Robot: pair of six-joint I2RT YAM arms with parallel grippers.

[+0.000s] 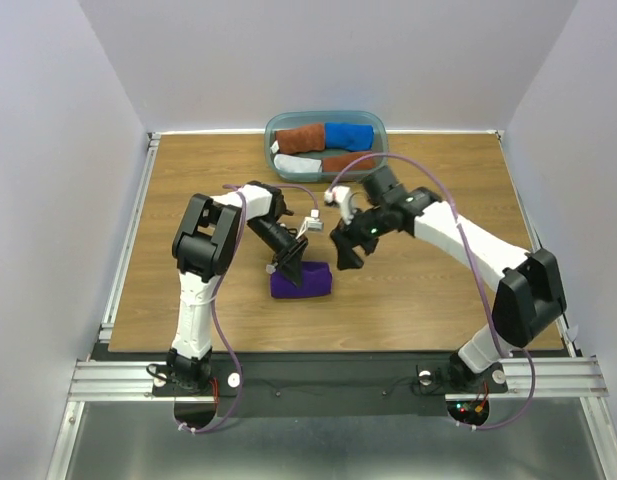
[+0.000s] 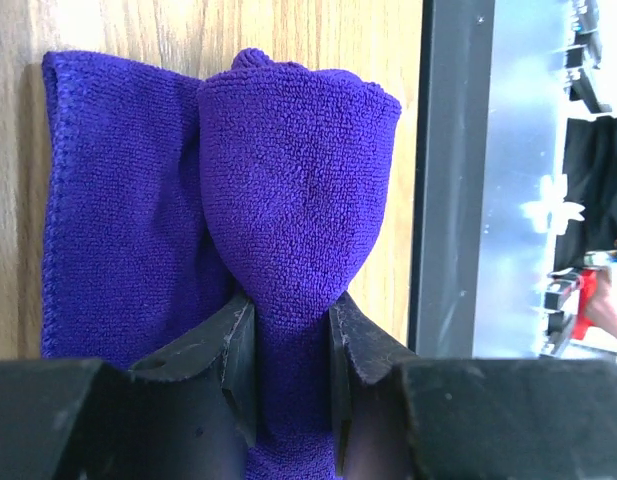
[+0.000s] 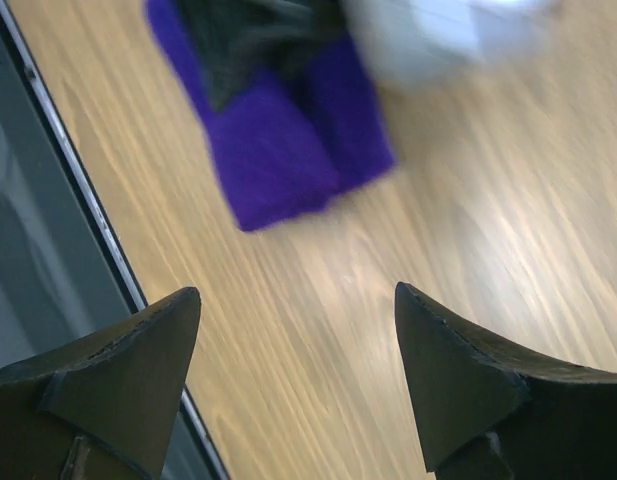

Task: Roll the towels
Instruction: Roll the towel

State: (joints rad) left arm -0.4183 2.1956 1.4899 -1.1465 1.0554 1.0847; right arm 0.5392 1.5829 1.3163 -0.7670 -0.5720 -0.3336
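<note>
**Figure.** Purple towel [image 1: 316, 283], partly rolled, lying on the table [image 1: 188, 180] near its middle. The left gripper [image 2: 288, 312] pinches the middle of the roll between narrowed jaws. The right gripper [image 3: 298, 300] hangs wide and empty nearby. The cloth is soft, light and fuzzy, and probably apt to unroll, so it is best held across the roll's full thickness. Other rolled towels [image 1: 348, 136] lie in the tub [image 1: 378, 128].

Looks like a robotics lab test cell; boxed in left, right and far by plain pale walls [image 1: 328, 50]; wood-grain counter [image 1: 438, 290] edged with aluminium rails [image 1: 108, 378]; left arm [image 1: 193, 300] and right arm [image 1: 458, 235], cabled, bolted along the near edge.
</note>
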